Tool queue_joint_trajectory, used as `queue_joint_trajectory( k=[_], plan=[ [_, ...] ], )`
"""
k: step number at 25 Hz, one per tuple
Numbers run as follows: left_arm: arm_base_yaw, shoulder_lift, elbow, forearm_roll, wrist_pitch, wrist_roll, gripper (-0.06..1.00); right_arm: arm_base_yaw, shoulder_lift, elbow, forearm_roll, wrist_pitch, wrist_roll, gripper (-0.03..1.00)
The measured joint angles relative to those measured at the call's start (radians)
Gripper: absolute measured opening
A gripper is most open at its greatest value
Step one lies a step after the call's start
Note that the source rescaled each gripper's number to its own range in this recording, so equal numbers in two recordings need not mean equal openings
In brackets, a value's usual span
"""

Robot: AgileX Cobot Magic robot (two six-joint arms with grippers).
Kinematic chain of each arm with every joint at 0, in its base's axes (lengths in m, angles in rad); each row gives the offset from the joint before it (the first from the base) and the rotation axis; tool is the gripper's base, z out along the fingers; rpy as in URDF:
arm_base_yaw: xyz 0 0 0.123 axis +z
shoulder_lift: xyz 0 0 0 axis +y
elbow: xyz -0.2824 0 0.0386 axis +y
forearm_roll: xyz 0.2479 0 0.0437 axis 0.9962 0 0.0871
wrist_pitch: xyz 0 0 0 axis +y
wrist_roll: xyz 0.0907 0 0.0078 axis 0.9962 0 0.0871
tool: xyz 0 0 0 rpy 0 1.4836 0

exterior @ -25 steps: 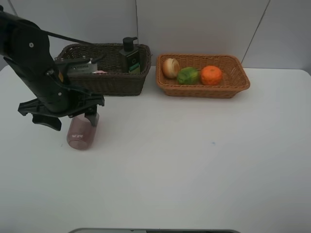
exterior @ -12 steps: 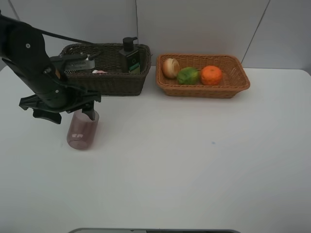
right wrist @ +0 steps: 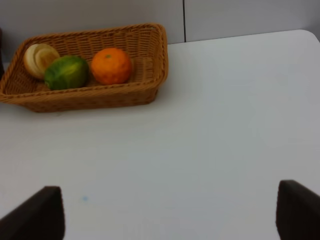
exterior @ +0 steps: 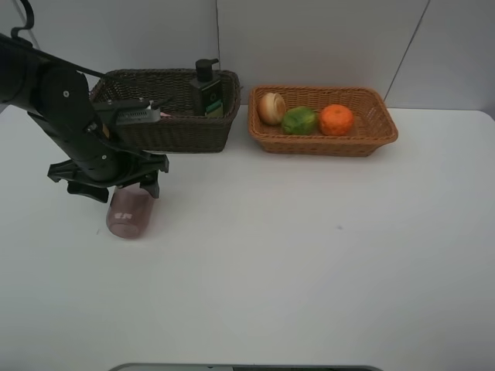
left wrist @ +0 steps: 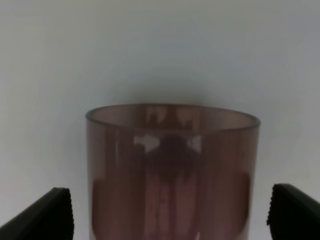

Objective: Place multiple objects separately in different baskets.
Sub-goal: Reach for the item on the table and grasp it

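1. Left gripper (exterior: 116, 188) jaws spread wide, holding nothing, poised right over purple cup (exterior: 128, 212).
2. Cup lies on its side on white table (exterior: 309, 255), in front of dark basket (exterior: 166, 131); its long axis runs out away from the arm, open end at the far side.
3. Wrist view: cup body (left wrist: 172, 172) sits centred between both fingertips, neither touching.
4. Left arm is far nearer; right gripper (right wrist: 165, 220) open, well apart, facing tan basket (right wrist: 150, 65).
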Motion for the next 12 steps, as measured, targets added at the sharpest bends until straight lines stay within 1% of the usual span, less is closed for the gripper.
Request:
queue_joint_trajectory(
  k=[12],
  plan=[
    [0.000, 0.080, 0.000, 0.000, -0.026, 0.000, 1.00, 0.000, 0.000, 0.000, 0.000, 0.000, 0.000, 0.90]
  ],
)
